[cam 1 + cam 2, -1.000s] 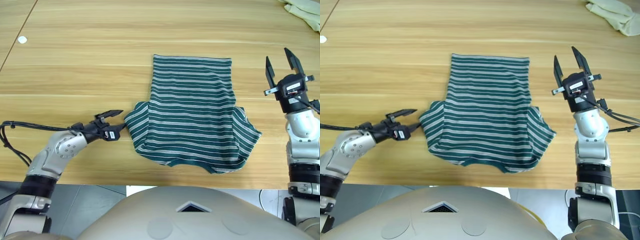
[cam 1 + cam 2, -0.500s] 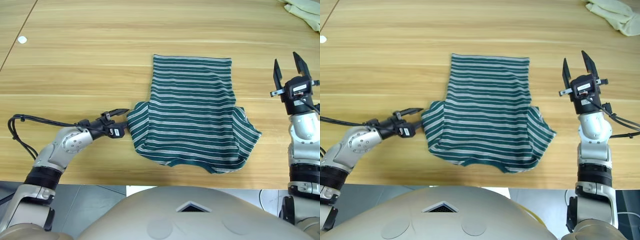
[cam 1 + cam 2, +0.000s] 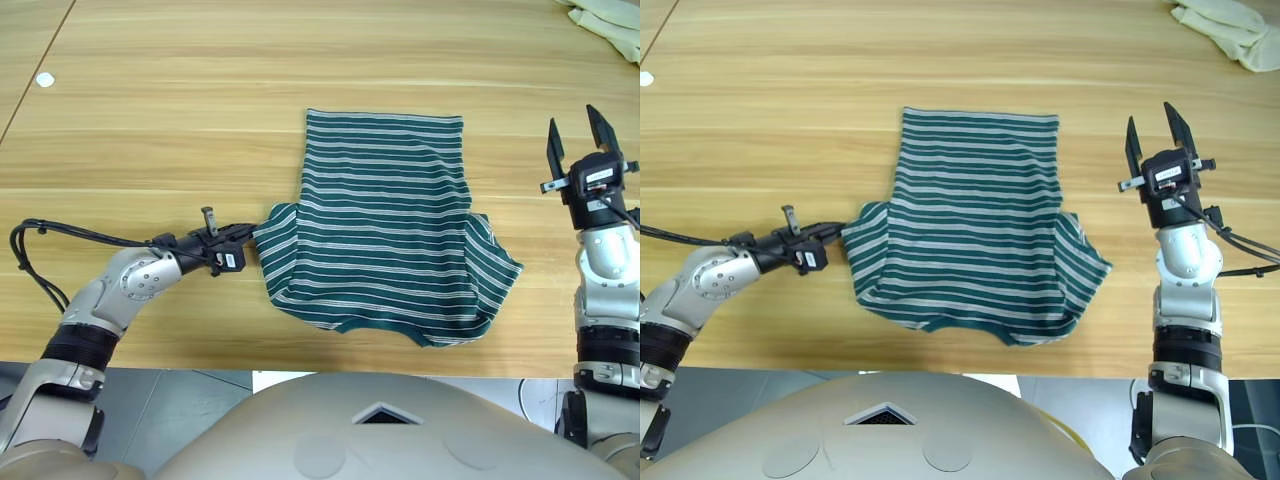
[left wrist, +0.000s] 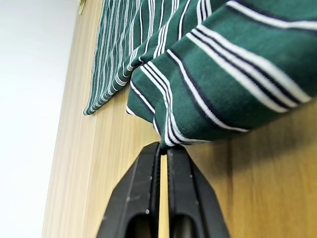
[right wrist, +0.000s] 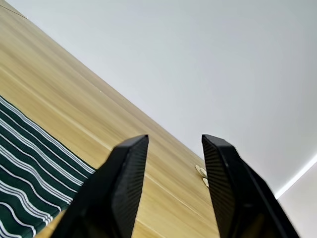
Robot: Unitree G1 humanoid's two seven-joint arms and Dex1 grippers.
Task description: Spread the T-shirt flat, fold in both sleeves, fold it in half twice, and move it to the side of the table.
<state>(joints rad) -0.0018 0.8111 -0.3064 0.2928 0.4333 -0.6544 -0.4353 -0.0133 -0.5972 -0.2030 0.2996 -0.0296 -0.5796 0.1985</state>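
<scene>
- T-shirt (image 3: 385, 225): dark green w/ thin white stripes, lies mid-table on the wooden table (image 3: 180, 100). Straight hem toward 12 o'clock, neck end toward 6 o'clock near the table edge.
- Both sleeves stick out at the near end, at approx. 8 and 4 o'clock of the shirt. Fabric there is rumpled, not flat.
- Left gripper (image 3: 248, 234): low over the table at 9 o'clock of the shirt, tips at the left sleeve (image 4: 208, 74). Jaws pressed nearly together, only a hairline slit, pinching the sleeve's hem edge.
- Right gripper (image 3: 1150, 125): at 3 o'clock of the shirt, apart from the fabric, fingers pointing toward 12 o'clock. Jaws spread wide, holding nothing.
- Pale cloth (image 3: 610, 25): bunched at the far corner, approx. 1 o'clock, well apart from the shirt.
- Small white disc (image 3: 44, 79): on the table at approx. 10 o'clock, far from the shirt.
</scene>
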